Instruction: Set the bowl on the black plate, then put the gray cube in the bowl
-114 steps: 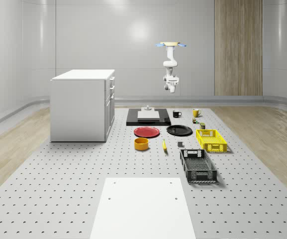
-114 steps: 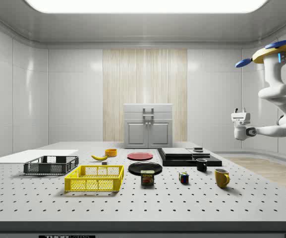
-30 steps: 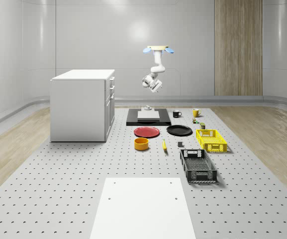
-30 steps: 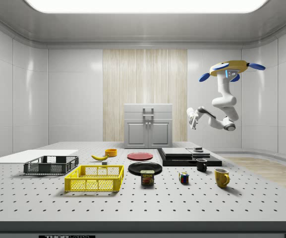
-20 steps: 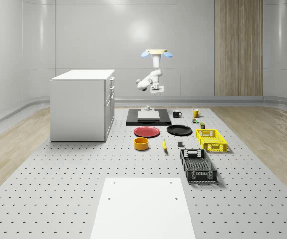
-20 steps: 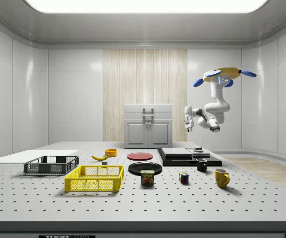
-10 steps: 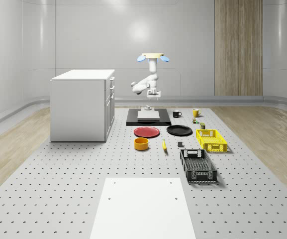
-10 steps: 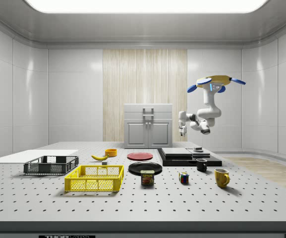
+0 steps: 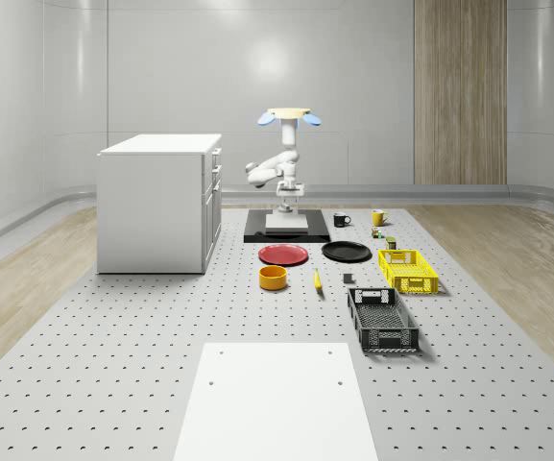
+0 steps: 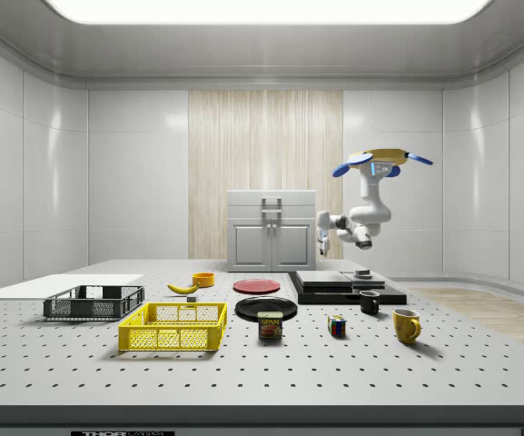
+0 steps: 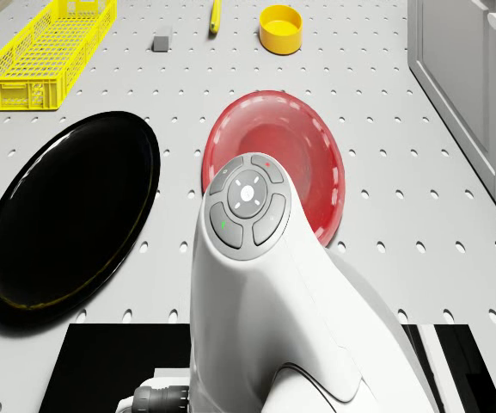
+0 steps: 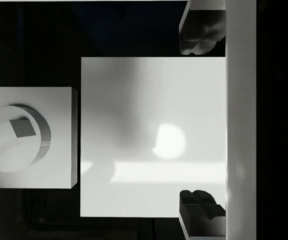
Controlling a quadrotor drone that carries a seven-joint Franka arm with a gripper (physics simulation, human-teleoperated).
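Note:
The yellow-orange bowl (image 9: 274, 278) (image 11: 281, 28) stands upright on the table, next to the red plate (image 9: 283, 254). The black plate (image 9: 346, 252) (image 11: 67, 215) lies bare to the whole-scene view's right of the red plate. The small gray cube (image 9: 349, 279) (image 11: 162, 41) rests on the table near the yellow crate. The drone (image 9: 285, 115) (image 10: 380, 162) hovers over the black platform at the table's far end. My gripper (image 9: 286, 198) (image 12: 202, 122) hangs open above the platform's white slab (image 12: 153, 135), pointing down with nothing between its fingers (image 12: 202, 30).
The black platform (image 9: 286, 230) carries white blocks and a knob piece (image 12: 14, 137). Nearby lie a banana (image 9: 317, 279), a yellow crate (image 9: 407, 270), a black crate (image 9: 382, 320), two mugs (image 9: 342, 220) and a can (image 10: 270, 325). A white cabinet (image 9: 159, 202) stands at the whole-scene view's left.
The drone has drifted toward the whole-scene view's left and sunk lower. The arm has swung round, so the gripper now points down over the black platform.

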